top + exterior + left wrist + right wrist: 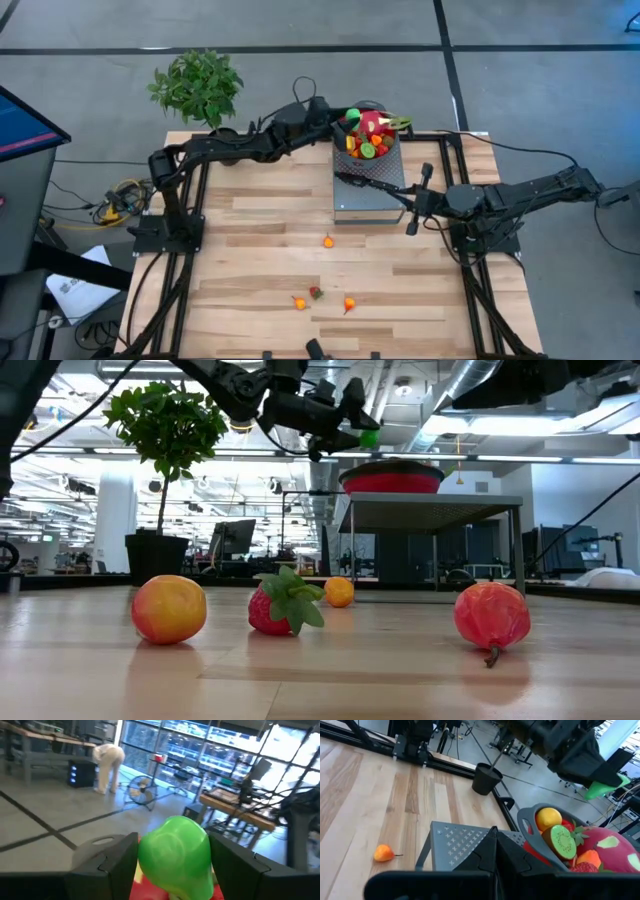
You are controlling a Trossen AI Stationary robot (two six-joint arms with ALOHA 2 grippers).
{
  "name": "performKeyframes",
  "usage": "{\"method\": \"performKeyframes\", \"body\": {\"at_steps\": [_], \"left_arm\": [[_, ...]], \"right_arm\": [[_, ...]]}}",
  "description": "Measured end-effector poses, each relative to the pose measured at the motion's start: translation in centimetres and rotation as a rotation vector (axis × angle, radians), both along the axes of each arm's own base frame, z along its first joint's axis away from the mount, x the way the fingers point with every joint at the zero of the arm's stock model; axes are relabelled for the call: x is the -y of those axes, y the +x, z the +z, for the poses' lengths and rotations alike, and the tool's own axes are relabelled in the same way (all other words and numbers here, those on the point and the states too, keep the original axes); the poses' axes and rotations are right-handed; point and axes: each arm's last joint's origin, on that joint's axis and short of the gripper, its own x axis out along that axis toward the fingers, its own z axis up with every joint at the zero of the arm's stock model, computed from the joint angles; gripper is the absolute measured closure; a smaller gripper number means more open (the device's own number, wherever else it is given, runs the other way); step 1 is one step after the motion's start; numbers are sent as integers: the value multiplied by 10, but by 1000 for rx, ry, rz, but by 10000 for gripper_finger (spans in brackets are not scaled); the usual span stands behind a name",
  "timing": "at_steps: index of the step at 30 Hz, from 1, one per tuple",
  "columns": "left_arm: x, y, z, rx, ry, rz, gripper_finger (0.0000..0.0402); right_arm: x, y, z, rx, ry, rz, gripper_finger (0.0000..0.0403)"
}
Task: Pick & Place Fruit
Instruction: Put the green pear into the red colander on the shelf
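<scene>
A round green fruit (175, 852) sits between the fingers of my left gripper (347, 115), which hangs level just above the red bowl (391, 480) at the far side of the table. The bowl stands on a grey perforated stand (370, 190) and is heaped with fruit: a lemon (548, 817), a kiwi half (560, 841) and a pink dragon fruit (607, 847). My right gripper (495, 834) is shut and holds nothing; it waits over the stand, pointing left past the bowl's near side. Several loose fruits lie on the table: an orange one (328, 241), a strawberry (285, 605), a peach-coloured one (168, 609) and a red one (491, 615). My left gripper pinches the green fruit's two opposite sides (145, 855) between its two fingers (107, 865). The fingers reach in level from the table's left side. The fruit (370, 435) is lifted clear, above the bowl's heap.
A potted plant (197, 85) stands on the table's far left part. Both arm bases (165, 225) take up the table's sides. Bare wood lies between the stand and the loose fruits near the front.
</scene>
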Motion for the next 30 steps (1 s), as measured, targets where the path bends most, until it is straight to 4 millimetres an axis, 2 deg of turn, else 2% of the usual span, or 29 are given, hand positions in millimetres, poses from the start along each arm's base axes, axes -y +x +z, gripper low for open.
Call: {"method": "performKeyframes", "body": {"at_steps": [8, 16, 25, 30], "left_arm": [[-5, -1, -7, -118, 88, 122, 182], [-4, -2, -14, -186, 73, 121, 182], [-3, -6, -32, -297, 161, 111, 182], [-2, -6, -32, -277, 167, 111, 177]], "right_arm": [[0, 0, 0, -1, 0, 0, 403], [0, 0, -1, -9, -2, 0, 403], [0, 0, -1, -9, -2, 0, 403], [0, 0, -1, -9, -2, 0, 403]]}}
